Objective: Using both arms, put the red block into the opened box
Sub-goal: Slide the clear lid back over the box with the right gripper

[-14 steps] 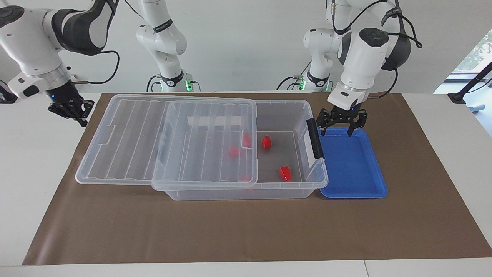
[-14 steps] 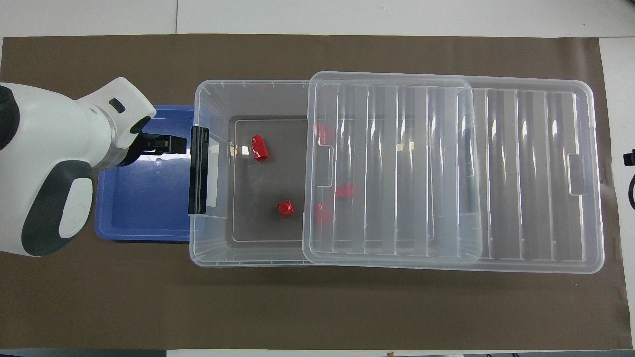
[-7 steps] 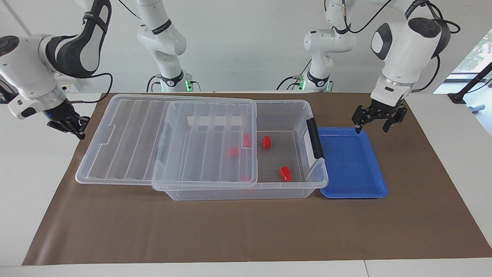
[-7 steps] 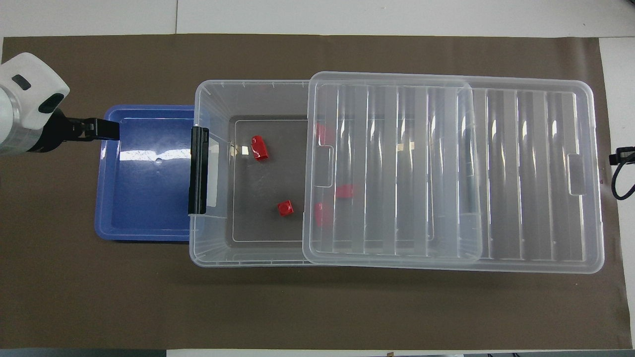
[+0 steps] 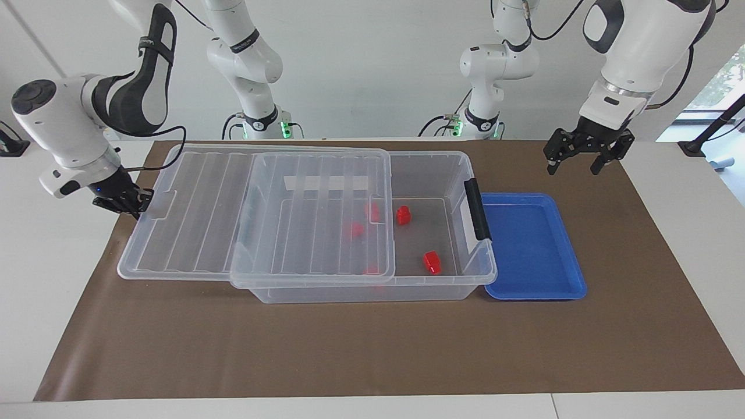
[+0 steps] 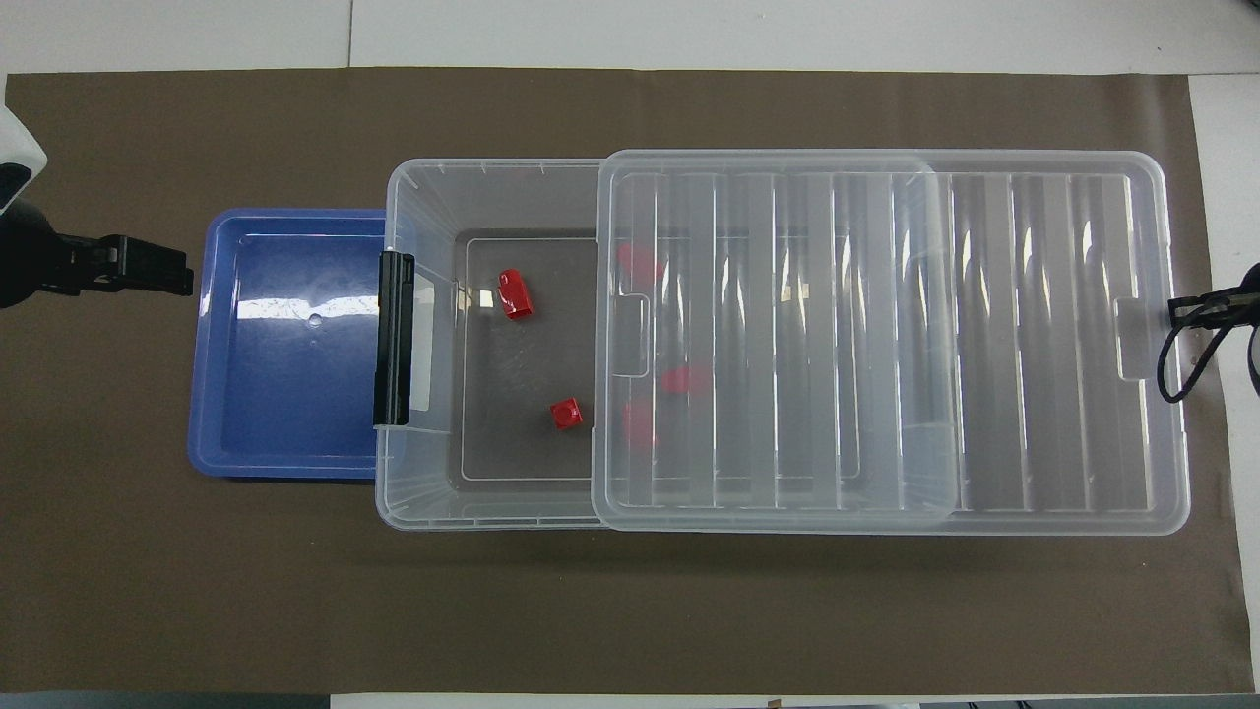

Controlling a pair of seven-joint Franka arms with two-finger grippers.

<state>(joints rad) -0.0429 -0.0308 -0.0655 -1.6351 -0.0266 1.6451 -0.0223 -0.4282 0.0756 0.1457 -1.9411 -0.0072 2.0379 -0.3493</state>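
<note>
At the lid's end: my right gripper is clenched with fingertips together, touching the lid at its tab.
Lid's long axis: along the box, toward my right arm's end.
Left gripper: released wide, above the mat near the blue tray.
Red block: inside the box, with others.

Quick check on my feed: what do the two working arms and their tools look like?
Both arms are bulky, white-shelled, with black joint covers and black cables looping alongside. Left arm carries a black two-finger tool; right arm has the same black tool under a silver wrist ring.
</note>
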